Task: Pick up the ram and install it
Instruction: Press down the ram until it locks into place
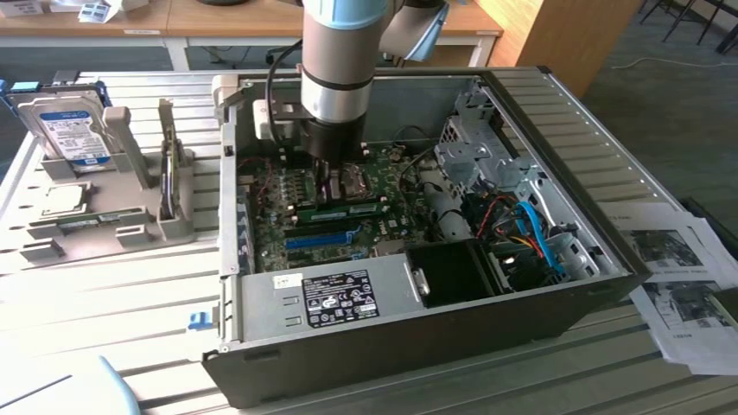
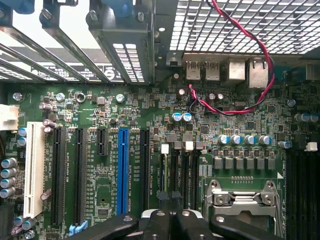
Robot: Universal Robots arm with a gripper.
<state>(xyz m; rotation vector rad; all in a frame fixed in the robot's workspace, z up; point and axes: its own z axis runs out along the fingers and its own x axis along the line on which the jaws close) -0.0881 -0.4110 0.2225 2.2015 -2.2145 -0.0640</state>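
Observation:
The ram (image 1: 346, 208), a narrow green stick with a pale label, stands on edge in a slot of the motherboard (image 1: 289, 251) inside the open computer case, between the processor socket and the long blue slot (image 1: 318, 239). My gripper (image 1: 331, 169) reaches down into the case just over that spot. In the wrist view its black fingers (image 2: 150, 225) are pressed together, gripper (image 2: 170, 220) shut, directly above the memory slots (image 2: 177, 175). The ram shows there as a thin pale edge (image 2: 165, 172) running under the fingertips. Whether the fingers touch it I cannot tell.
The case walls (image 1: 600, 181) and drive cage (image 1: 473, 147) hem in the arm. Red-black wires (image 2: 240, 107) loop near the rear ports. At the exterior view's left a grey holder (image 1: 127, 216) carries a hard drive (image 1: 72, 125) and a square silver chip (image 1: 64, 197). Papers (image 1: 680, 285) lie at its right.

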